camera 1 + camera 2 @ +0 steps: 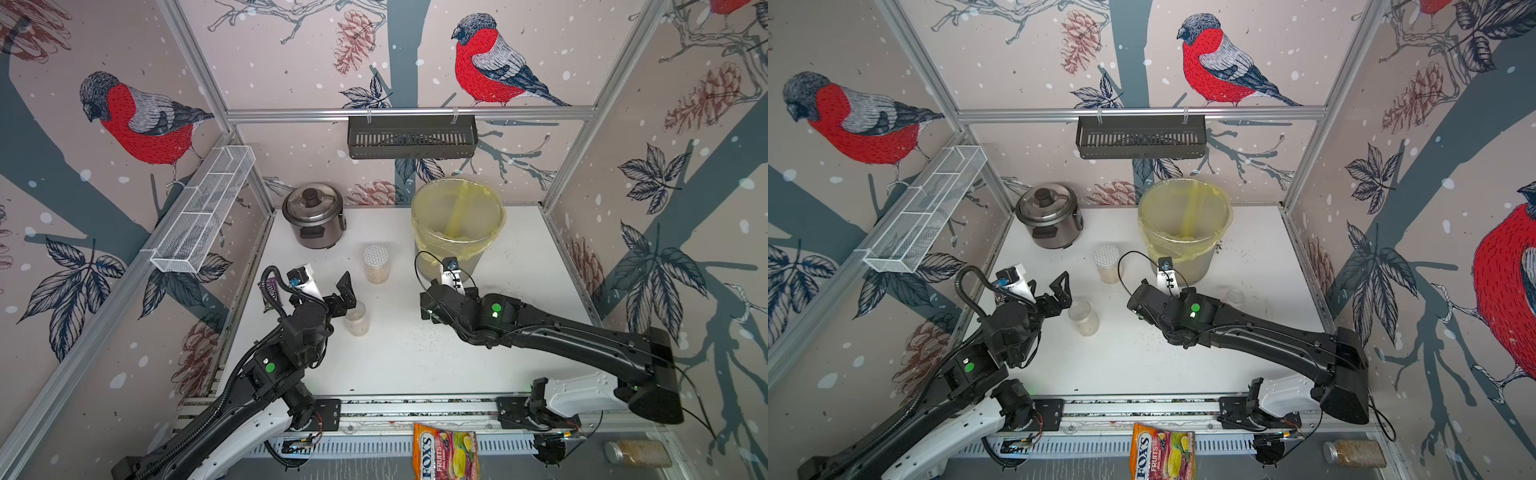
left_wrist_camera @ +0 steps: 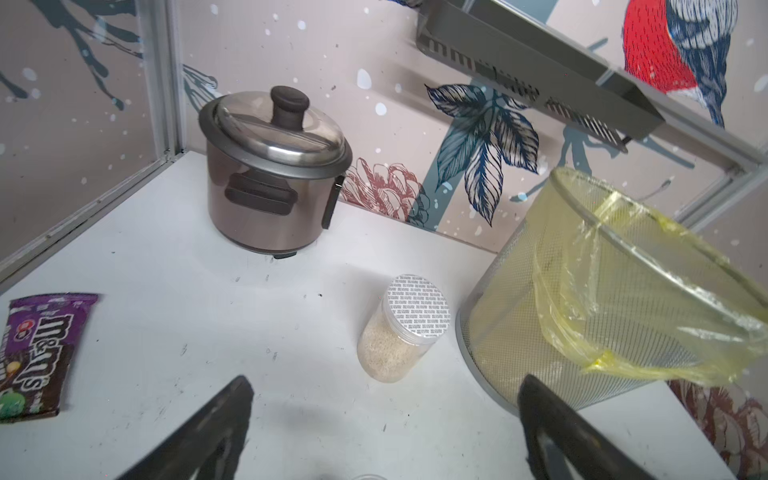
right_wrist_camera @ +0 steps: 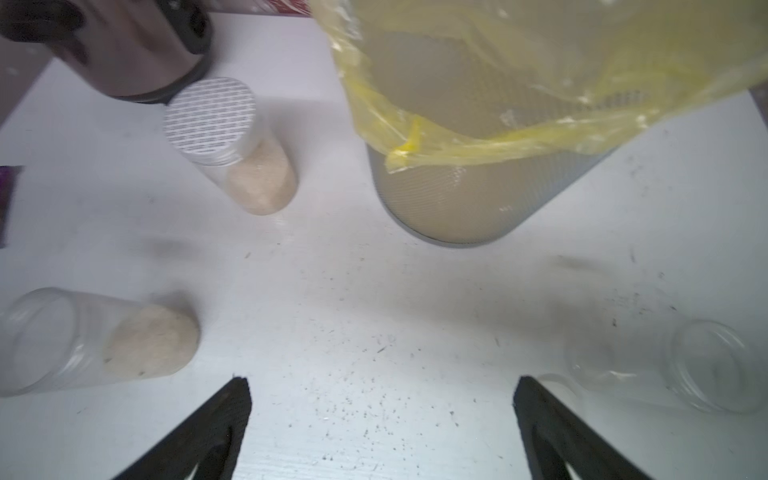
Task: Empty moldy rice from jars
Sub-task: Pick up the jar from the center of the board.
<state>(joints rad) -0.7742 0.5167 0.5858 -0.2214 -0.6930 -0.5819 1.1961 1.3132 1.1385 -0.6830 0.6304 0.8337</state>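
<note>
Readable text first: orange candy bag at the front rail says "FOX'S FRUITS". Purple-brown packet by the left wall says "m&m's". The silver-lid jar has rows of repeated print on the lid, too small to read.

Left gripper has its jaws spread wide and holds nothing. The silver-lid jar stands upright ahead of it, apart from both fingers, with moldy rice filling its lower part. The wire bin with yellow bag is just beside that jar. In both top views a lidless jar stands right at the left gripper, rice in its bottom; can't tell if they touch.

Right gripper also has wide-open jaws, empty, over bare table dotted with dark specks. The lidless jar sits off to one side of its fingers. A clear empty-looking jar sits off to the other side. The bin is straight ahead. Rice cooker stands at the back left.
</note>
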